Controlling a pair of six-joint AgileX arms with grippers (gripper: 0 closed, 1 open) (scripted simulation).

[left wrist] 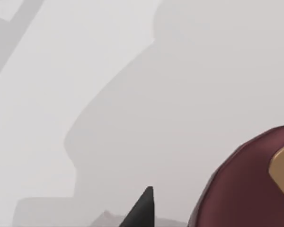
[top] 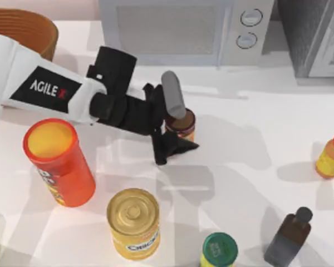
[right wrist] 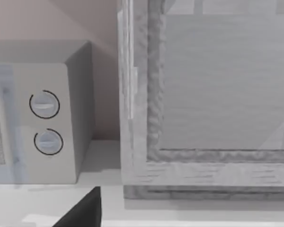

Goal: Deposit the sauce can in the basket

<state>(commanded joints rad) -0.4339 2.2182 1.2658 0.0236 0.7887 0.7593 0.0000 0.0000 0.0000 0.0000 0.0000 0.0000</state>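
Note:
The sauce can [top: 182, 123], short with a dark brown top and an orange-brown label, stands on the white table near the middle. My left gripper [top: 177, 129] reaches in from the left and is open, one finger on the far side of the can and one on the near side. In the left wrist view the sauce can [left wrist: 248, 184] looms large beside one dark fingertip [left wrist: 144, 210], with a narrow gap between them. The wicker basket [top: 23, 29] sits at the far left corner, behind my left arm. A dark fingertip [right wrist: 83, 213] of my right gripper shows in the right wrist view.
A tall red-orange canister [top: 58, 161] and a gold-lidded yellow can [top: 133, 222] stand left of and in front of the sauce can. A green-lidded can [top: 219, 250], a dark bottle [top: 288, 236] and a yellow bottle [top: 331, 156] lie to the right. A microwave [top: 183, 30] lines the back.

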